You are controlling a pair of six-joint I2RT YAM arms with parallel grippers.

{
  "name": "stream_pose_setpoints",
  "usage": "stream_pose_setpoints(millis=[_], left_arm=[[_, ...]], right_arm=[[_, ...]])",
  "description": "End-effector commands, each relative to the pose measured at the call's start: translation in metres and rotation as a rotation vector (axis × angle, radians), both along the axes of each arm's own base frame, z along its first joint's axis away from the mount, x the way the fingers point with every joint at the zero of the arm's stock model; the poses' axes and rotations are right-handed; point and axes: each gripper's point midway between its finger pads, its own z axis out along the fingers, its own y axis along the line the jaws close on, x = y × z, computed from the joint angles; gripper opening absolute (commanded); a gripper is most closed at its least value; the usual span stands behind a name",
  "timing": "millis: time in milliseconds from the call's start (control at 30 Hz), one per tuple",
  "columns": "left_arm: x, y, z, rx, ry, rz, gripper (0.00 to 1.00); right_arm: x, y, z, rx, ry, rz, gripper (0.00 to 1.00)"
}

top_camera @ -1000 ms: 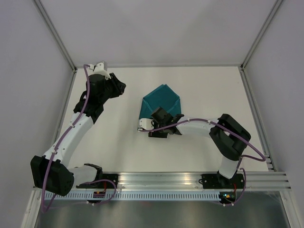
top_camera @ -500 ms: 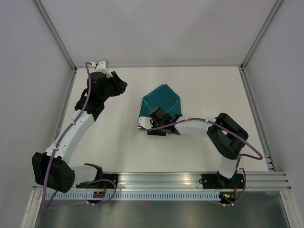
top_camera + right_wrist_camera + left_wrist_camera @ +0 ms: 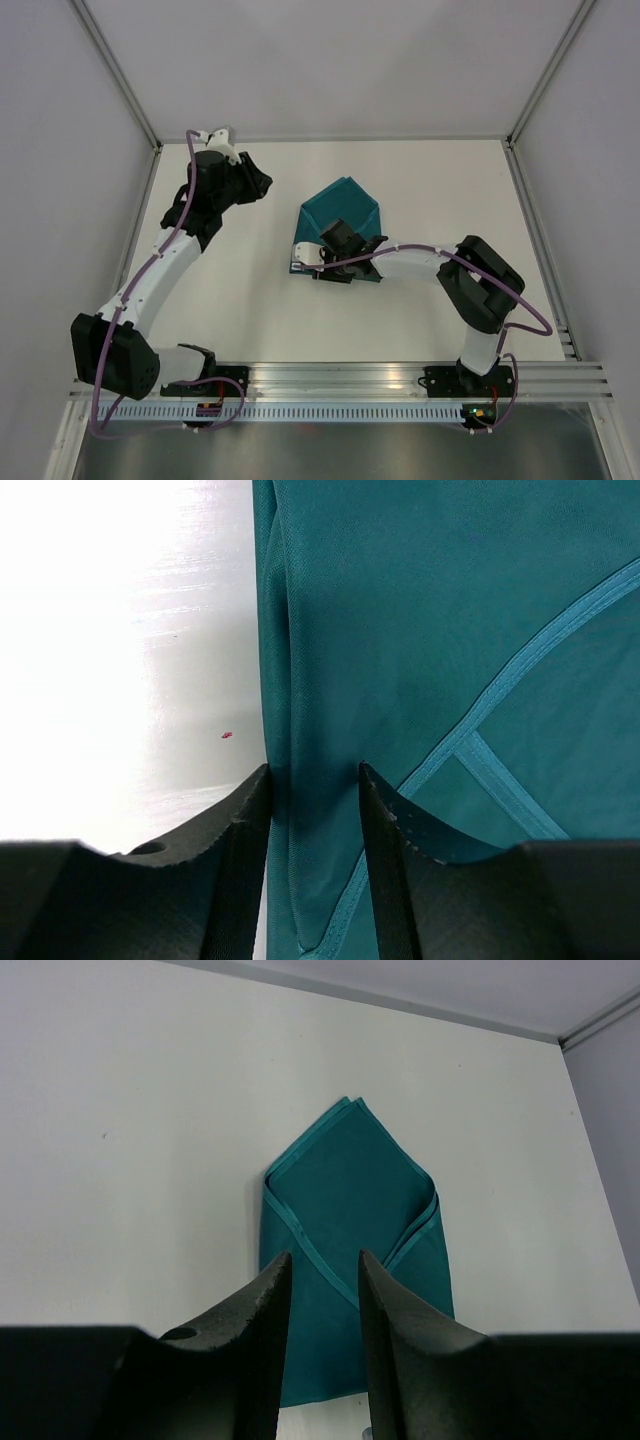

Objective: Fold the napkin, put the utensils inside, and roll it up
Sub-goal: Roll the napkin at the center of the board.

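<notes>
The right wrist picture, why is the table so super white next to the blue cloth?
Right wrist view: light glares off the table and washes it out to plain white, while the napkin stays sharp, its hems crisp; the right claw looks dark and a bit soft up close. Left wrist view: even light, no glare.

White tabletop (image 3: 440, 190), matte and evenly lit, with a bright glare patch in the right wrist view. It is enclosed by three pale grey panels: back wall (image 3: 330, 60), left wall (image 3: 55, 150) and right wall (image 3: 605, 150). Slanting aluminium posts (image 3: 115, 70) stand at the two far corners. Along the near edge run a grooved aluminium rail (image 3: 340, 377), a slotted strip (image 3: 340, 410) and a grey metal sheet (image 3: 330, 452). Light is diffuse and shadows are faint.
</notes>
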Motion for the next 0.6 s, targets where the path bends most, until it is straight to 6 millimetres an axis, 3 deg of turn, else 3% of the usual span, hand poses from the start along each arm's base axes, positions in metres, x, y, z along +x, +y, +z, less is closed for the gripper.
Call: stream_pose_setpoints(millis=[0,367,400,567], left_arm=[[0.002,-0.006,0.008,0.011,-0.024,-0.052,0.38],[-0.002,-0.013,-0.01,-0.028,-0.068,-0.076,0.4],[-0.004,-0.013,-0.018,-0.022,-0.06,-0.073,0.39],[-0.008,-0.021,-0.016,-0.007,-0.129,-0.049,0.36]], right_arm=[[-0.025,-0.026,-0.034,-0.088,0.159,-0.005,0.46],[-0.038,-0.038,-0.047,-0.097,0.282,0.01,0.26],[-0.036,-0.036,-0.045,-0.09,0.288,0.01,0.25],[-0.042,-0.043,-0.048,-0.091,0.389,0.015,0.2]])
